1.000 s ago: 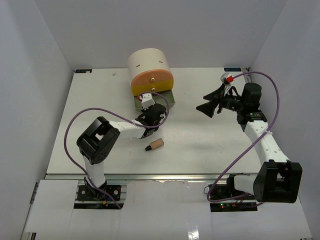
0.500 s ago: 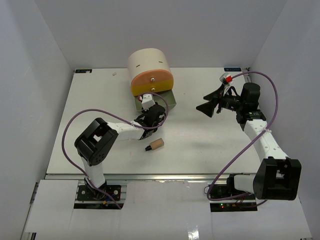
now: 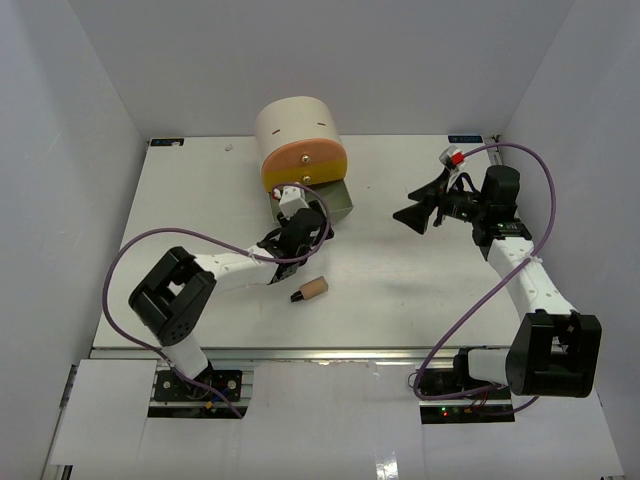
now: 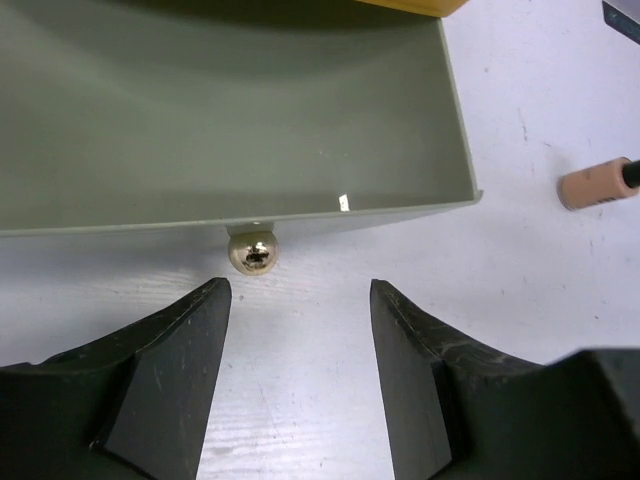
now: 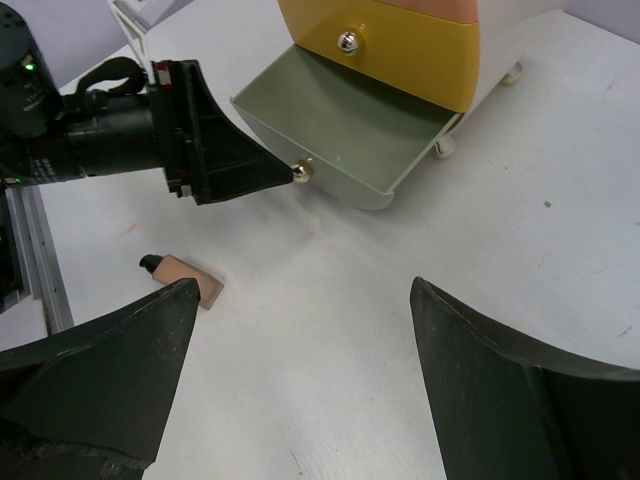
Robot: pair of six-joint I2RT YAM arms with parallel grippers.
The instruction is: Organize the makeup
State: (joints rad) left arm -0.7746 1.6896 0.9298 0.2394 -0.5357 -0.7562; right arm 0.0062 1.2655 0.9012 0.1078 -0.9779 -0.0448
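On left gripper (image 4: 298,290), jaws spread, empty, just before grey drawer (image 4: 230,130) knob (image 4: 253,250). Near drawer: tan bottle (image 4: 597,183); right gripper (image 5: 303,290) spread, empty.

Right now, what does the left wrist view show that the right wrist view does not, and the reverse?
Only the left wrist view: the gap between the fingers of the left gripper, open, with the gold knob of the grey drawer ahead, not clamped. Only the right wrist view: the yellow drawer with its knob, the organizer's feet, the open right gripper. Both: the pulled-out grey drawer, nothing visible inside, and the tan black-capped bottle lying down.
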